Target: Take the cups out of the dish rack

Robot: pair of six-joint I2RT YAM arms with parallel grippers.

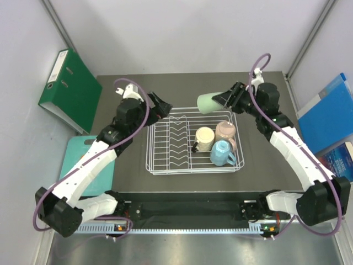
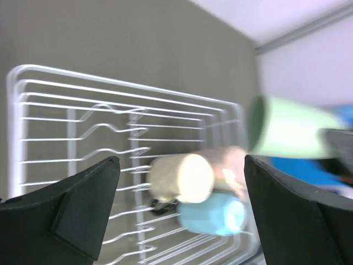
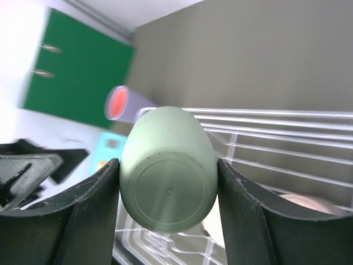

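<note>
The white wire dish rack (image 1: 160, 144) sits mid-table. In its right half are a cream-yellow cup (image 1: 204, 138), a pink cup (image 1: 225, 131) and a light blue handled cup (image 1: 222, 153). My right gripper (image 1: 225, 100) is shut on the mint green cup (image 1: 208, 102), held on its side in the air above the rack's far edge; in the right wrist view the fingers clamp the cup (image 3: 168, 182) near its base. My left gripper (image 1: 163, 107) is open and empty over the rack's far left corner. A lavender cup (image 3: 118, 103) shows beyond the rack in the right wrist view only.
A green binder (image 1: 69, 88) leans at the far left. A teal cutting board (image 1: 77, 165) lies left of the rack under the left arm. Blue folders (image 1: 328, 118) stand at the right wall. The rack's upright prongs (image 1: 179, 138) fill its middle.
</note>
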